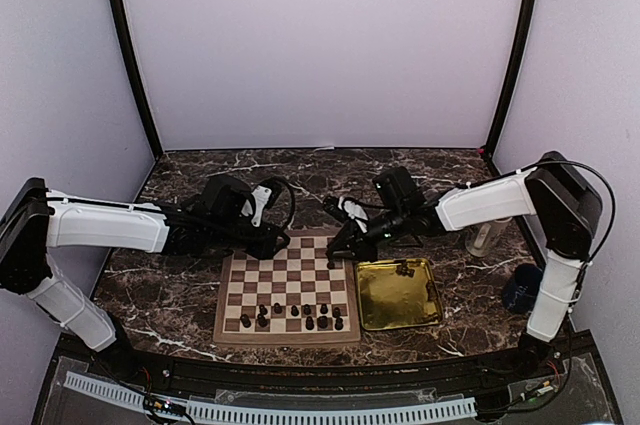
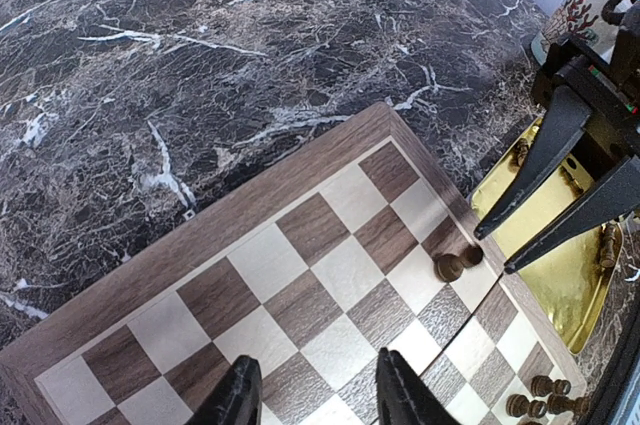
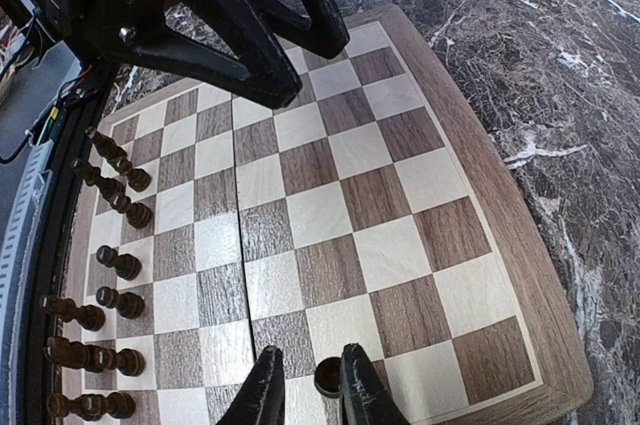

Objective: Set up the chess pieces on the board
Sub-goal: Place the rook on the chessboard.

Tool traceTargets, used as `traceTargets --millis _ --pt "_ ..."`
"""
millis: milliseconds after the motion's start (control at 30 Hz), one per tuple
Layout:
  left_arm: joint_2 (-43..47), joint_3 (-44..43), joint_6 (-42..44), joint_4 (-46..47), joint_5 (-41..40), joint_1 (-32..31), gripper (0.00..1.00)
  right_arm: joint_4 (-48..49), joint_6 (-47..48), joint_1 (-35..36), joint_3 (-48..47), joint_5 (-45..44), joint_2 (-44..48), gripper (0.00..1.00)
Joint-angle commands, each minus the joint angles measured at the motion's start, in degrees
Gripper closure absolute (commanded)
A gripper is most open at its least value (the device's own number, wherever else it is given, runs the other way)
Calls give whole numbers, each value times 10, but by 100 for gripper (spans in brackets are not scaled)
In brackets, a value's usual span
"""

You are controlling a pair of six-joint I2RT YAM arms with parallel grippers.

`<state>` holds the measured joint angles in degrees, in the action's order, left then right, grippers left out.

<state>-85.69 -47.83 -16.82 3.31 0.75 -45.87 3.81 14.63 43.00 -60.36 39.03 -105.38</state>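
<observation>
Flanking board [image 1: 290, 280]: tray [image 1: 395, 307], perhaps cup [image 1: 483, 237].

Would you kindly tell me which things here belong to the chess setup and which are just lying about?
For the job: board, chess pieces, gold tray holding more pieces.
Lying about: pale cup, dark blue container.

Pale lilac walls [image 1: 320, 45], black corner posts [image 1: 130, 55], dark white-veined marble table [image 1: 200, 170]
</observation>
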Motion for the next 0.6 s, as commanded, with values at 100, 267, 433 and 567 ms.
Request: traceTargets --millis 100,267,433,567 --pt "-3 -10 7 -2 5 3 58 10 1 5 -5 -14 -26 76" --pt "-15 -30 34 -28 39 2 58 -26 0 1 -12 -5 11 71" --pt "-45 -84 88 -100 78 2 56 -106 12 -14 -41 -6 85 65" --pt "-73 -146 135 -164 101 -1 55 -185 28 -51 -68 -9 134 60"
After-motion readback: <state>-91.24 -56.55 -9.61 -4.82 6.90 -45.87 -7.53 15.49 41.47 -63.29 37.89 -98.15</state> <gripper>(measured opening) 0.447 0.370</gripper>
